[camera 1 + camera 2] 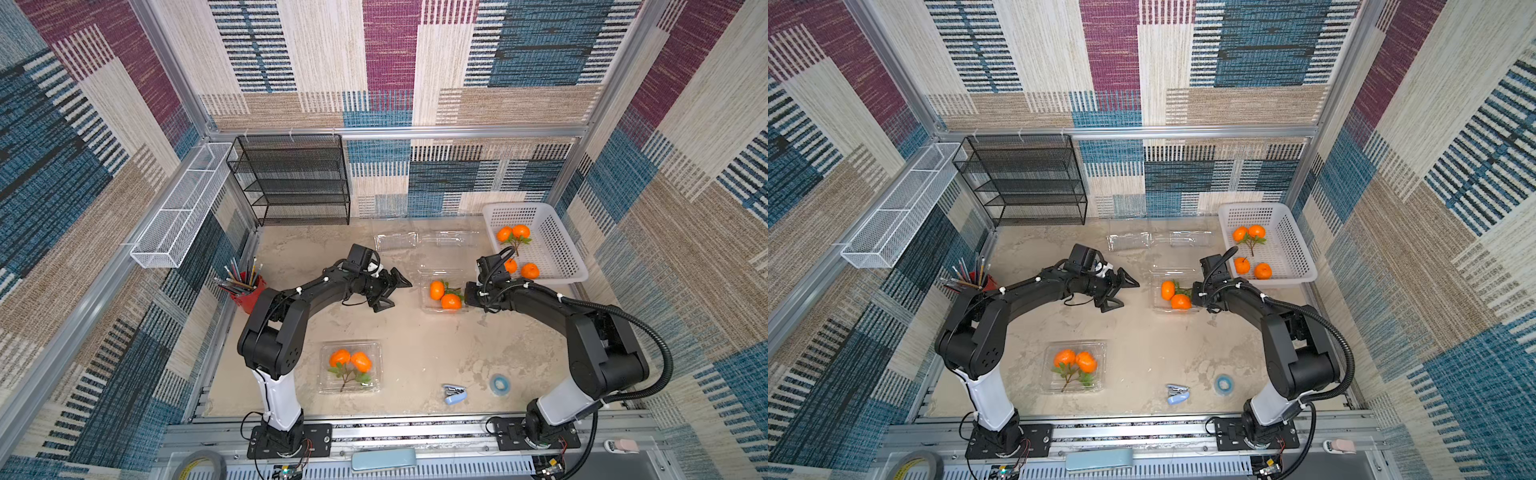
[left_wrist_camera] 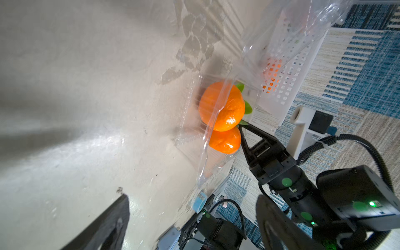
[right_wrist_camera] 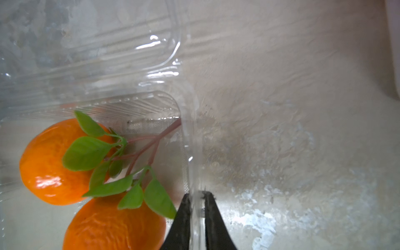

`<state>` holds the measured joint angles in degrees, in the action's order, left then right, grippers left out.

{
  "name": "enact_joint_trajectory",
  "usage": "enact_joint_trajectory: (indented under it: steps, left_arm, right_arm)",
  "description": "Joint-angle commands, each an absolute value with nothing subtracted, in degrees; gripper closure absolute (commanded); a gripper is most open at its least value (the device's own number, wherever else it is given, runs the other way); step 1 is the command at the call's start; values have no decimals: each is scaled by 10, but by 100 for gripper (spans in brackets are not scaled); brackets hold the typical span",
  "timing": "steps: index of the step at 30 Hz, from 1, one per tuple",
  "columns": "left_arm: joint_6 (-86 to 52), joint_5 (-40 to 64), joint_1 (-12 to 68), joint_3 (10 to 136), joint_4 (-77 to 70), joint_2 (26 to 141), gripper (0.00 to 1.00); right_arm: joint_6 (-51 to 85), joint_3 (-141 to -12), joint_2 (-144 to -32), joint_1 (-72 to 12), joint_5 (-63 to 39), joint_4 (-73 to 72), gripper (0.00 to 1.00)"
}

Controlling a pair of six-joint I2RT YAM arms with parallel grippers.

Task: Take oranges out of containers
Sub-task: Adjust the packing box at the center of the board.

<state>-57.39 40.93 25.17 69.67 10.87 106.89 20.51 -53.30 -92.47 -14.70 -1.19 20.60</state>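
The right claw (image 3: 197, 195) is slightly open around the thin side wall of a transparent plastic clamshell box (image 1: 424, 306). The box stands near the middle of the beige mottled table (image 1: 415, 340), and its clear wall runs up between the two black fingers (image 3: 181, 218). The box's hinged lid (image 3: 91, 54) is lifted off the base. Two round bright orange mandarins (image 3: 49, 164) lie inside, joined on a brown stem with green leaves, with the leaves just beside the claw's tips. In both top views the same pair (image 1: 1168, 289) shows in the box, close against the right wrist. The left claw (image 1: 394, 293) is released, its jaws spread wide and holding nothing. It points toward that box from the left, near it but apart. A second clear ribbed clamshell box (image 1: 328, 386) with its lid down sits toward the front by the left arm, and another leafy orange pair (image 1: 340, 357) is inside it. Two empty clear boxes (image 1: 395, 241) lie side by side at the back of the table. A white perforated plastic basket (image 1: 557, 232) at the right rear holds four oranges (image 1: 520, 231). A pale blue stapler (image 1: 454, 394) and a blue tape roll (image 1: 498, 383) lie near the front.
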Motion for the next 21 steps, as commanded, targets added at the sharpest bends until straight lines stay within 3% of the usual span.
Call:
enact_joint_trajectory:
  steps: [1,6,12,17,21]
  left_arm:
    - [-586,420,256,703,103,1073,8]
    - [-585,431,263,712,101,1081,8]
    - [-574,445,267,732,103,1082,7]
    - [-556,461,275,748,112,1074,4]
    - [-560,468,284,743,111,1064,2]
  right_arm:
    - [178,-543,-929,-144,17,213,82]
    - [166,-569,-925,-139,22,232,72]
    - [178,-621,-900,-139,15,266,49]
    - [201,-641,-887,-140,-54,261,32]
    - [203,-646,-915,-153,-90,251,25]
